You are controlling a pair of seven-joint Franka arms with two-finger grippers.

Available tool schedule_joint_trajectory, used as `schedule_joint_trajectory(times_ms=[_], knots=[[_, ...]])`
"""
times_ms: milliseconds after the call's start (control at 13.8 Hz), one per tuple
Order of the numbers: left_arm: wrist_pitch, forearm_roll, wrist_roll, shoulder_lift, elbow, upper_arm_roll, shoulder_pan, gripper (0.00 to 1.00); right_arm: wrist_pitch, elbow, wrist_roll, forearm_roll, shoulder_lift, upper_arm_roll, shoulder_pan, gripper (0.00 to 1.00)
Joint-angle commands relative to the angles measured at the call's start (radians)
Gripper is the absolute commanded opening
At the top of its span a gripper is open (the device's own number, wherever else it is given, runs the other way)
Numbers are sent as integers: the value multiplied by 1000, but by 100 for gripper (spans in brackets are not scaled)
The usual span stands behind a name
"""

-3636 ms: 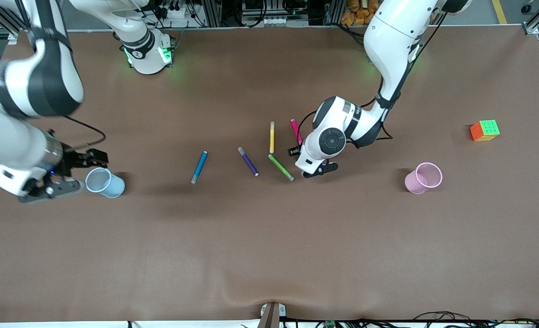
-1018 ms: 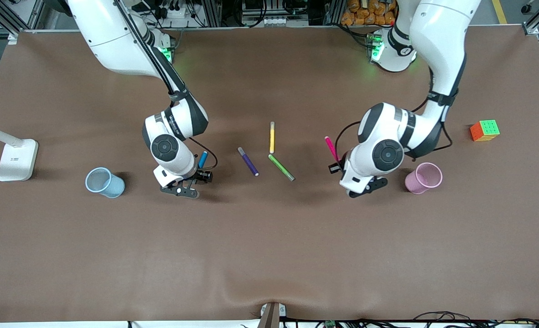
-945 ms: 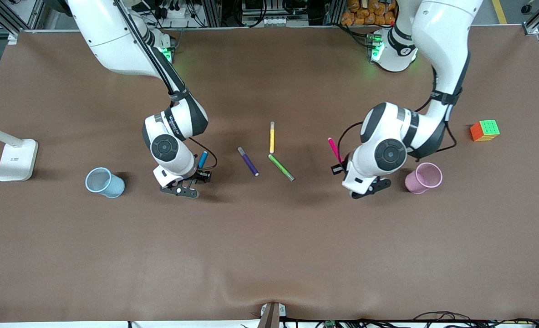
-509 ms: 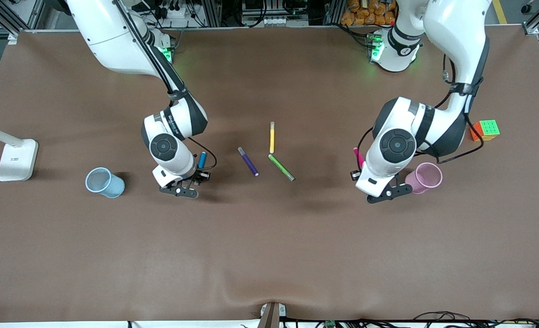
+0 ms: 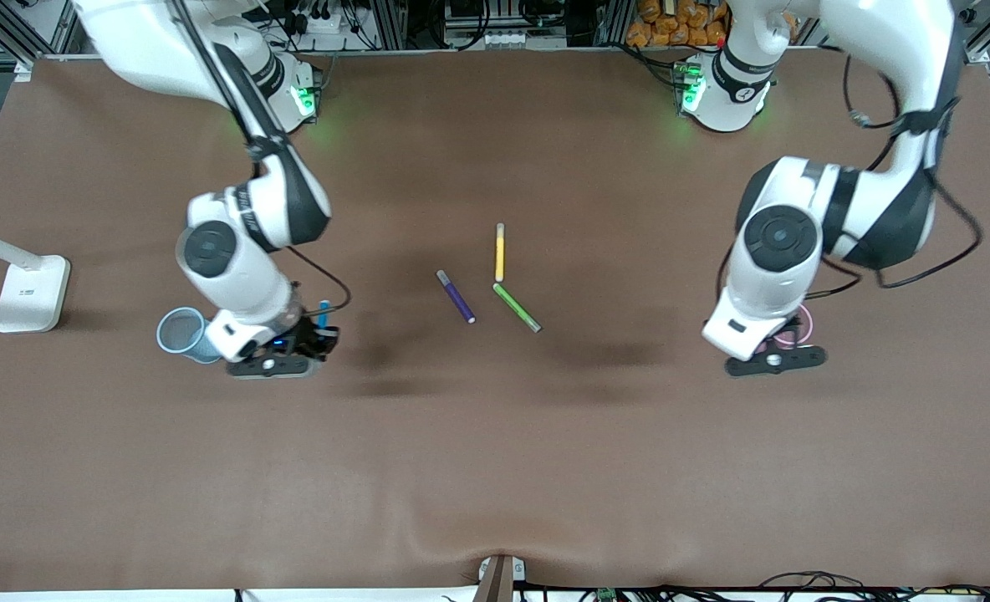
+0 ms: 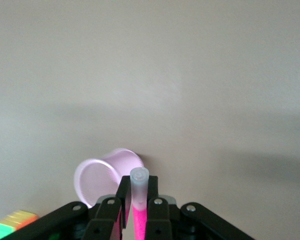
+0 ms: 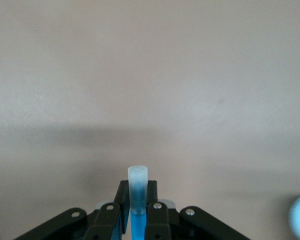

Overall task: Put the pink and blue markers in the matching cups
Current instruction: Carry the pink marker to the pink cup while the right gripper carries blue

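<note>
brown table (image 5: pixel 495 468): left gripper (image 6: pixel 136 201) clamped on upright pink marker (image 6: pixel 138 200) above pink cup (image 6: pixel 97 181); right gripper (image 7: pixel 136 202) clamped on blue marker (image 7: pixel 137 197) beside blue cup (image 5: pixel 179 332).

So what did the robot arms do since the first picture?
The right gripper picked up the blue marker and carried it toward the blue cup. The left gripper carried the pink marker to the pink cup. Both cups and the yellow, purple and green pens stayed put.

My brown table (image 5: pixel 495 468) carried a blue cup (image 5: pixel 179 333), pink cup (image 5: pixel 796 326), purple pen (image 5: pixel 456 296), yellow pen (image 5: pixel 500 252), green pen (image 5: pixel 517 307) and a white lamp base (image 5: pixel 31 293).
</note>
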Motion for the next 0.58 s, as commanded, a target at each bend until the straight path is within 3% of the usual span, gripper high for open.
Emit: schedule_joint_trajectory(times_ms=[0, 145, 291, 436, 509], knots=[[29, 135, 14, -83, -88, -12, 4, 0, -41, -6, -193, -4, -55, 20, -91, 0], [163, 190, 13, -109, -183, -12, 56, 0, -59, 11, -258, 1, -75, 20, -105, 0], [378, 268, 13, -124, -289, -12, 134, 0, -105, 43, -292, 2, -89, 17, -116, 0], [455, 327, 11, -126, -314, -16, 179, 0, -176, 71, -418, 27, -122, 23, -189, 0], [458, 327, 7, -130, -319, -16, 179, 0, -202, 74, -515, 88, -139, 20, -209, 0]])
